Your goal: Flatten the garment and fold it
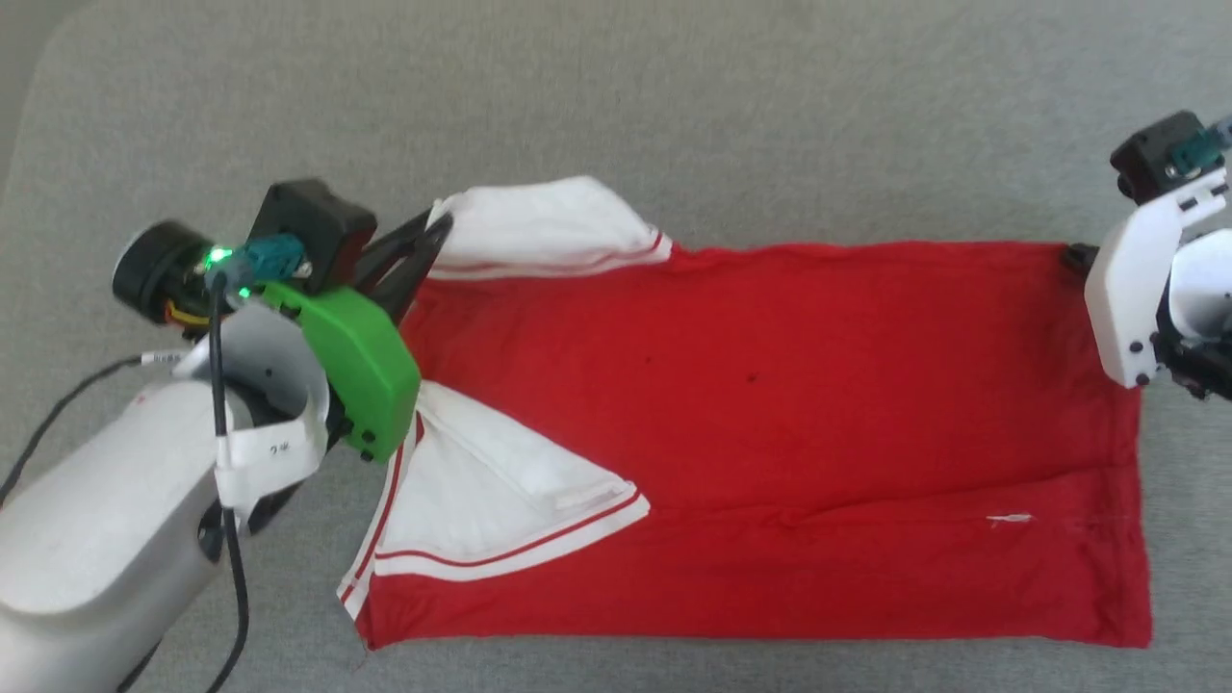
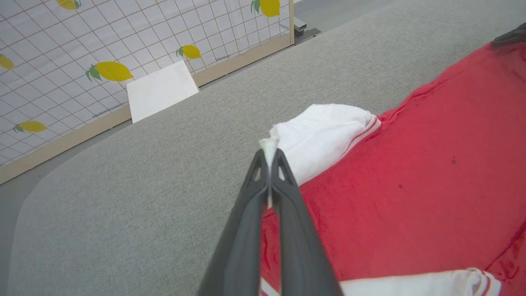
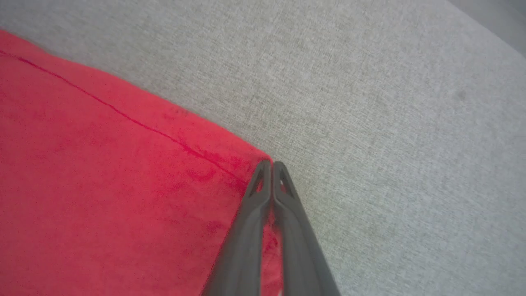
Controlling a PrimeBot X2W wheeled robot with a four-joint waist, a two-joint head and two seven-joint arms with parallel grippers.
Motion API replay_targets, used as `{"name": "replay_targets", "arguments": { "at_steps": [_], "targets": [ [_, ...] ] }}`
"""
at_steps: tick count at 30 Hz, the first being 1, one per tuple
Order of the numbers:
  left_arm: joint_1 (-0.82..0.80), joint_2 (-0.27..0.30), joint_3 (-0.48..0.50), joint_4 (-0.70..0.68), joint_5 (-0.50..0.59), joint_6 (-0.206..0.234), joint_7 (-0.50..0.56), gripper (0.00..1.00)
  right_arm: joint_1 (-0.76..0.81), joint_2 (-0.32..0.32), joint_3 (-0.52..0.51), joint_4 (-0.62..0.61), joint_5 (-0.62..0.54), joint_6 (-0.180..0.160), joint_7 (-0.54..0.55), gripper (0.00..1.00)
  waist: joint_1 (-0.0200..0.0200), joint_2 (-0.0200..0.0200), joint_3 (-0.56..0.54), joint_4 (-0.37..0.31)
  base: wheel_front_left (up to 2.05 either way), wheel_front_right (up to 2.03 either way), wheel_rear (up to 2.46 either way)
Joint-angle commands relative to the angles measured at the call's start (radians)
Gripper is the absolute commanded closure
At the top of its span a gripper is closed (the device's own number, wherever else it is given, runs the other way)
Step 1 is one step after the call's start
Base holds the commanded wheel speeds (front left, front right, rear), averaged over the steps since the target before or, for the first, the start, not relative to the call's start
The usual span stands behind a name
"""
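The garment (image 1: 770, 423) lies spread across the grey surface, a red shirt body with its white sleeves folded in at the left end. My left gripper (image 1: 438, 229) is shut on the tip of the far white sleeve (image 1: 544, 226); in the left wrist view white cloth (image 2: 320, 135) pokes out between the closed fingers (image 2: 269, 158). My right gripper (image 3: 270, 163) is shut on the far right corner of the red hem (image 3: 230, 172), with red cloth pinched between its fingers. In the head view that wrist (image 1: 1155, 289) sits over the corner.
A grey padded surface (image 1: 674, 115) lies all around the garment. Beyond its edge the left wrist view has a lemon-patterned grid panel (image 2: 102, 53) with a wooden base and a white sheet (image 2: 162, 88) leaning on it.
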Motion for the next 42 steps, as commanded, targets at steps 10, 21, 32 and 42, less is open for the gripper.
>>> {"name": "replay_targets", "arguments": {
  "at_steps": [10, 21, 32, 42],
  "targets": [
    [0.163, 0.057, 0.013, -0.035, -0.075, 0.064, -0.034, 1.00, 0.168, -0.023, -0.044, -0.054, 0.015, -0.001, -0.110, 1.00, 0.0000, 0.0000, -0.181, -0.022, 0.00, 0.00, 0.00],
    [0.405, 0.151, -0.051, -0.090, -0.199, 0.119, 0.044, 1.00, 0.499, -0.017, -0.148, -0.228, -0.004, -0.001, -0.007, 1.00, 0.0000, 0.0000, -0.245, -0.015, 0.00, 0.00, 0.00],
    [0.431, 0.098, -0.131, 0.024, -0.191, 0.087, 0.093, 1.00, 0.574, -0.015, -0.140, -0.283, -0.044, -0.001, 0.101, 1.00, 0.0000, 0.0000, -0.207, -0.015, 0.00, 0.00, 0.00],
    [0.406, 0.022, -0.162, 0.167, -0.151, 0.004, 0.018, 0.00, 0.563, 0.011, -0.117, -0.256, -0.035, -0.001, 0.073, 0.00, 0.0000, 0.0000, -0.211, -0.011, 0.00, 0.00, 0.00]
  ]
}}
